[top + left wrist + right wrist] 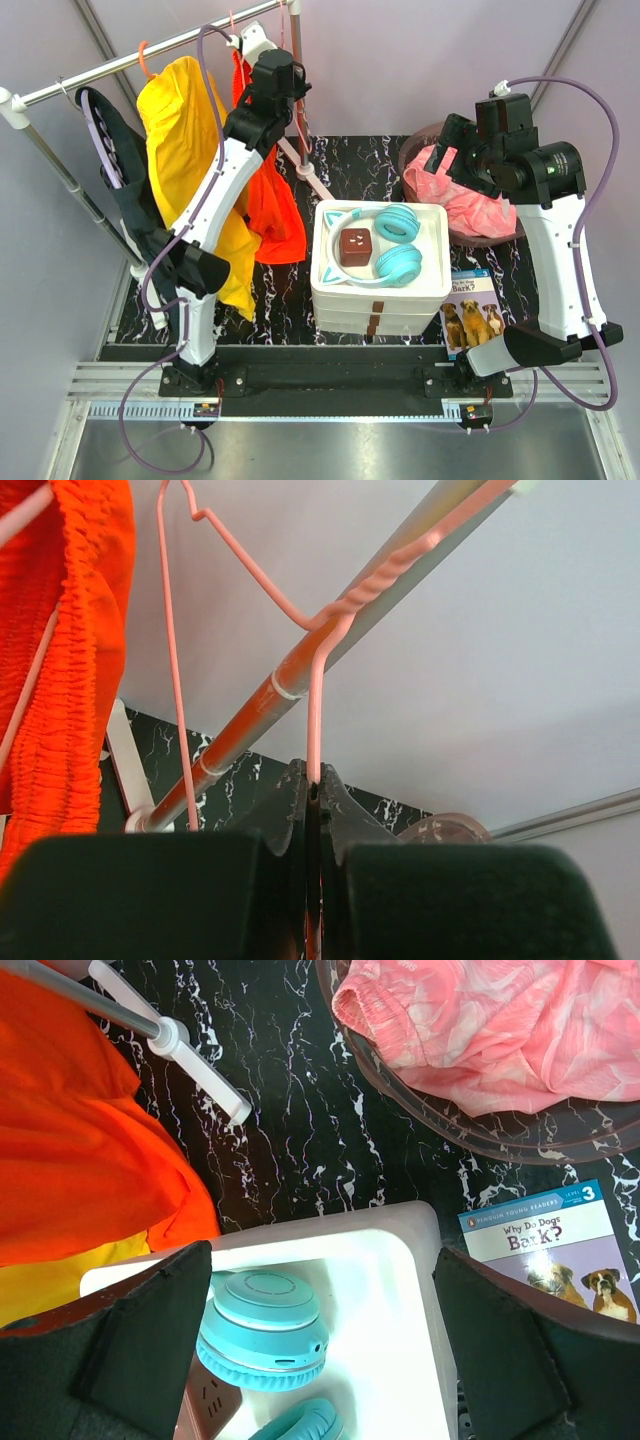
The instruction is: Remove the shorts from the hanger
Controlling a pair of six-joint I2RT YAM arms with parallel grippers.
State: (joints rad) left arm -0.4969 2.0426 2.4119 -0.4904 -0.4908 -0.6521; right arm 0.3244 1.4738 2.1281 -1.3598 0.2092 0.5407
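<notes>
Left hand (313,795) clamps the pink hanger (316,695) (orange shorts (70,650) beside); right hand (322,1335) gapes.

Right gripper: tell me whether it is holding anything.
No: the right gripper hangs wide open above the white box with the headphones, gripping nothing.

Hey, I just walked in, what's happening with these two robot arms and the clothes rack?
The left gripper is shut on the pink wire hanger just below the rail. The orange shorts hang on another pink hanger beside it and are not yet off. The right gripper is open and holds nothing, hovering above the white bin with the teal headphones in it.
</notes>
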